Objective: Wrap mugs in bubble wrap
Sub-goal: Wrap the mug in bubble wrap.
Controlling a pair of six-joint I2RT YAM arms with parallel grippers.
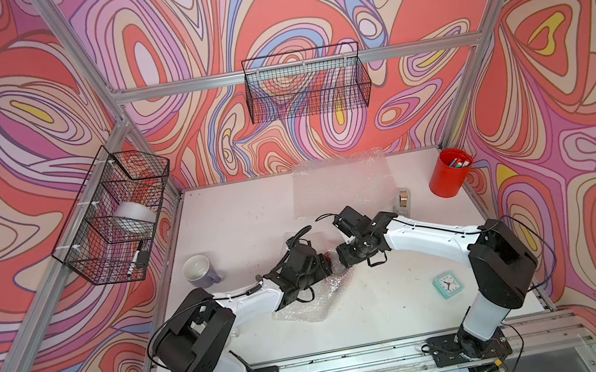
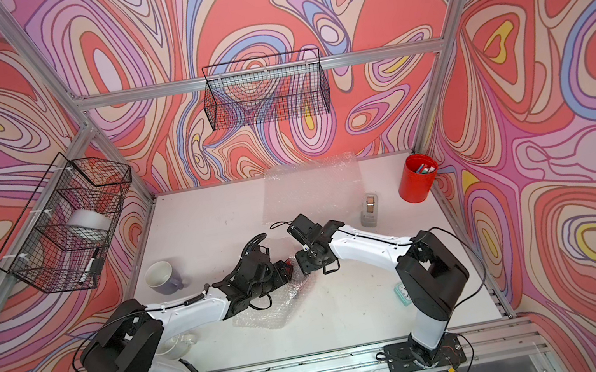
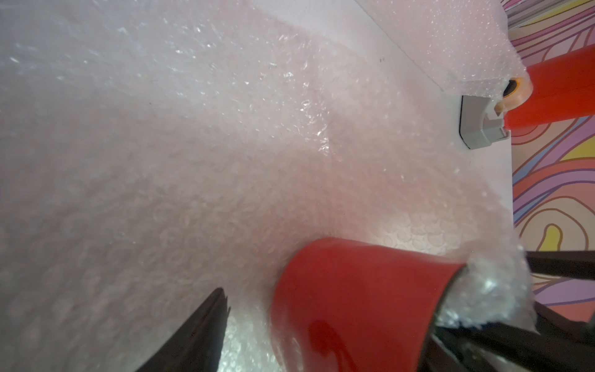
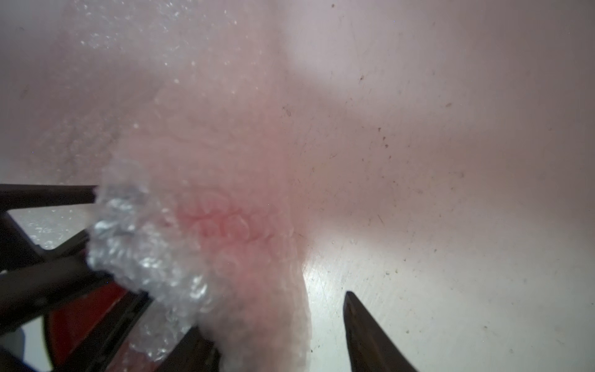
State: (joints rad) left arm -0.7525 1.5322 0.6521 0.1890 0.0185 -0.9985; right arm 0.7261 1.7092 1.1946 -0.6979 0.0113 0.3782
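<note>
Left wrist view: left gripper [image 3: 338,309] parted around the red mug [image 3: 354,290]; bubble wrap [image 3: 193,161] bunched at its mouth; right gripper [image 4: 273,310] released beside it.

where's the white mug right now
In both top views the white mug stands upright and unwrapped on the left part of the table, just beyond the left arm and below the side wire basket.
</note>
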